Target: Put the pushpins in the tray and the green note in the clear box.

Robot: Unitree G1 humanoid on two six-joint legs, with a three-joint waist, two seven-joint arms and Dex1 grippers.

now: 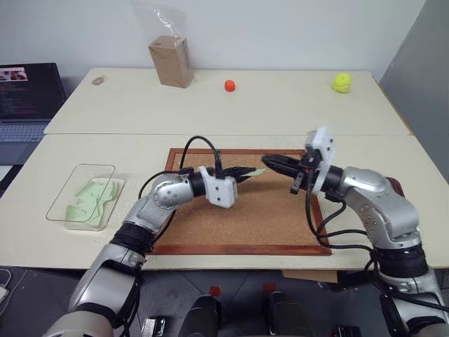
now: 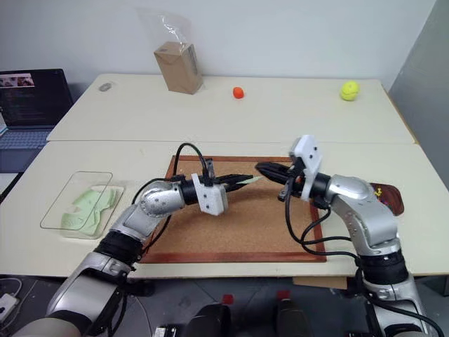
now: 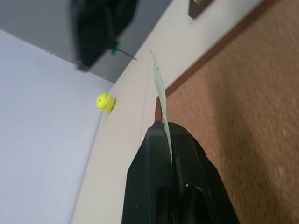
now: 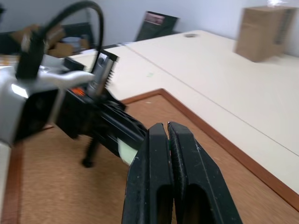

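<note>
Left gripper [image 1: 247, 171]: in the middle of the head view, above the cork board [image 1: 266, 225]. Its two black fingers are pressed together on the green note [image 1: 255, 171].
Green note: a thin pale strip sticking out past the left fingertips, lifted off the board.
Right gripper [image 1: 271, 162]: just right of the note's tip, fingers squeezed together. In the left wrist view a pushpin [image 3: 122, 51] with a dark green head pokes out from its tips.
Tray [image 2: 390, 196]: dark brown dish at the right of the frame, partly hidden by the right arm.
Clear box [image 1: 83, 195]: at the left on the table, well apart from the board, with pale green paper inside.
Far table: a brown box [image 1: 171, 61], a small orange ball [image 1: 230, 86] and a yellow ball [image 1: 342, 83].
</note>
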